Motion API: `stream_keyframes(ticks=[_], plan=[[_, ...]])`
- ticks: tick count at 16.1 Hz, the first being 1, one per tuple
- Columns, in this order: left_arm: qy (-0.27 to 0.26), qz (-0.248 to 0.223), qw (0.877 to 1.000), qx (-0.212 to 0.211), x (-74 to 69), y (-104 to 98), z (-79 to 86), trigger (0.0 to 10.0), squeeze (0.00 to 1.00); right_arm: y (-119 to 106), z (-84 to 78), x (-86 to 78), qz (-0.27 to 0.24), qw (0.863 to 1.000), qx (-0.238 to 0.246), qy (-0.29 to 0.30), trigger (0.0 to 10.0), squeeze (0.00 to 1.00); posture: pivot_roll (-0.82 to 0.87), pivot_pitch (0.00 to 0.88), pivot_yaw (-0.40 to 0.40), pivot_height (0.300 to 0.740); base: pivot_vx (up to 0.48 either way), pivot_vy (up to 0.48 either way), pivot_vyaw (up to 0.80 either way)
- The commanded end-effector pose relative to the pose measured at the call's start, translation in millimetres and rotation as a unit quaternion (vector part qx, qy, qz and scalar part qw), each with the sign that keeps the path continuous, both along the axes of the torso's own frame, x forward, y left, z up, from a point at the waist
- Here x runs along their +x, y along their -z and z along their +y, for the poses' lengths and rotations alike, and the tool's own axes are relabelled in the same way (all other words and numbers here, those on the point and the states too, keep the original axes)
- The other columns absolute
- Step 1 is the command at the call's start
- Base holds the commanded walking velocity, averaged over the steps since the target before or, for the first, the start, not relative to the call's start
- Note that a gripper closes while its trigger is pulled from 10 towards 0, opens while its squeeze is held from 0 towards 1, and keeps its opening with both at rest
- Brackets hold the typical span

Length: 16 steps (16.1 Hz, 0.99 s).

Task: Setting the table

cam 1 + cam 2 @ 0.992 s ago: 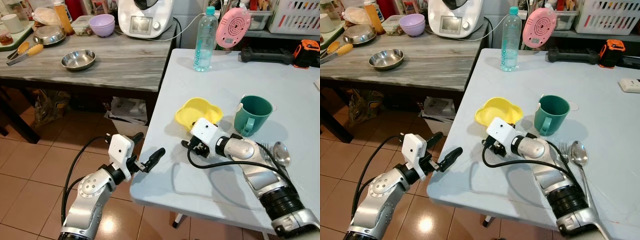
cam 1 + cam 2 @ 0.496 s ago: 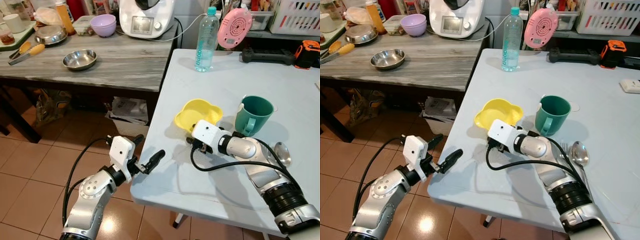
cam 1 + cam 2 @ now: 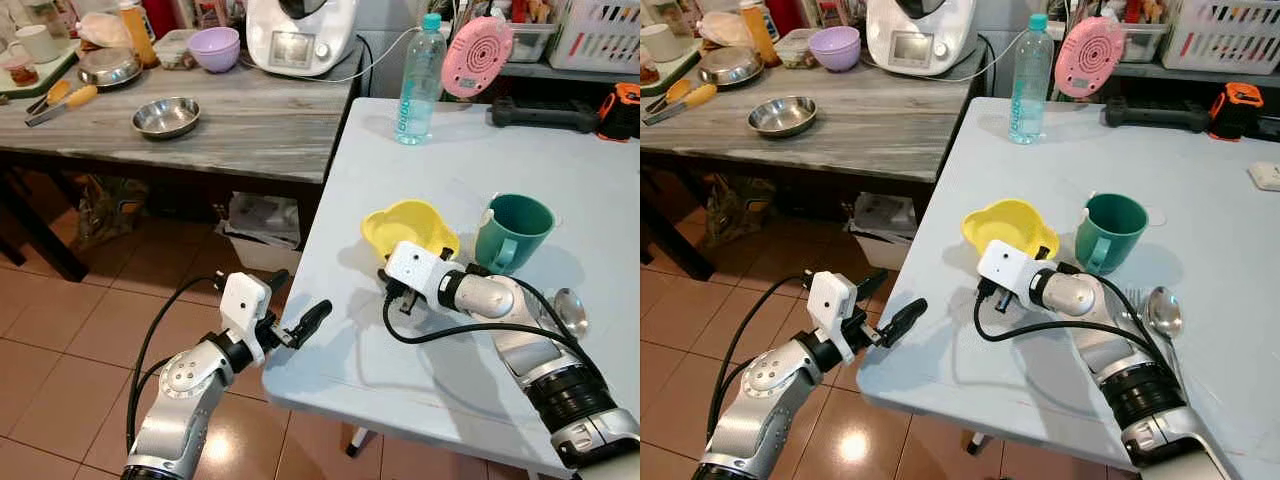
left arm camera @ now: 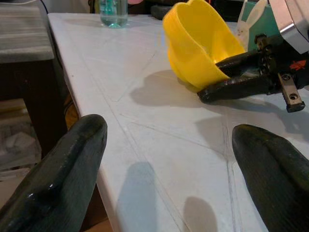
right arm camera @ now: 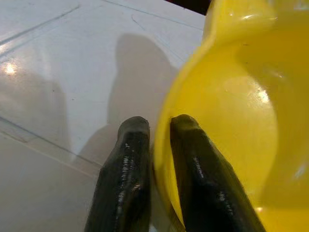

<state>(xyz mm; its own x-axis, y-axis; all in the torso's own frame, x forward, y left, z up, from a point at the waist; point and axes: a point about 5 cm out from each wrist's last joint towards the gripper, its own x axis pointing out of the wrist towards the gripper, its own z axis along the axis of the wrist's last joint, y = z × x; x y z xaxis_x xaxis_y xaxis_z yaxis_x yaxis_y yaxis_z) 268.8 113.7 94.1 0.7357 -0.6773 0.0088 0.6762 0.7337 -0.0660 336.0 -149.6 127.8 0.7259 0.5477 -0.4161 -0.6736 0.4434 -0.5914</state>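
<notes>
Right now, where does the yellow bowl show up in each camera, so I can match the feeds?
Left eye view: yellow bowl mid-table, left of the green mug.
Right eye view: yellow bowl, again left of the mug.
Left wrist view: upper centre, tipped up, the right gripper clamped on its rim.
Right wrist view: right side, one finger inside, one outside.
Shared landmark: the white table.

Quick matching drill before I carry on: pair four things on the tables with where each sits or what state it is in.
1. yellow bowl
2. green mug
3. water bottle
4. steel bowl

a. standing near the white table's far edge
b. on the grey wooden table
c. rim pinched by the right gripper
d. upright just right of the yellow bowl

Pairs: 1-c, 2-d, 3-a, 4-b
</notes>
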Motion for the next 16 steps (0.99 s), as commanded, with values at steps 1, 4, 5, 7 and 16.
stream_keyframes(ticks=[1,4,5,7,16], plan=[[0.001,-0.008,1.000,0.004,-0.1,-3,3.0,10.0,0.00,-3,-0.5,0.9,-0.004,1.000,0.010,0.003,0.0,0.00,-0.03,0.076,0.054,0.740,0.000,0.000,0.00],[-0.003,-0.008,1.000,0.004,1.6,-3,4.0,10.0,0.00,-5,0.3,0.0,-0.012,0.999,0.029,0.010,0.0,0.00,-0.03,0.076,0.054,0.740,0.000,0.000,0.00],[-0.005,-0.007,1.000,0.005,2.0,-2,4.4,10.0,0.00,-7,1.7,-1.5,-0.018,0.999,0.041,0.012,0.0,0.00,-0.03,0.075,0.055,0.740,0.000,0.000,0.00],[-0.006,-0.006,1.000,0.006,2.0,-2,4.7,10.0,0.00,-13,5.0,-2.0,-0.033,0.997,0.066,0.018,0.0,0.00,-0.03,0.074,0.057,0.740,0.000,0.000,0.00],[-0.155,-0.025,0.988,0.003,24.3,-13,27.6,10.0,0.00,-49,24.9,-25.4,-0.156,0.959,0.229,0.067,10.0,0.00,-0.03,0.069,0.053,0.740,0.000,0.000,0.00]])
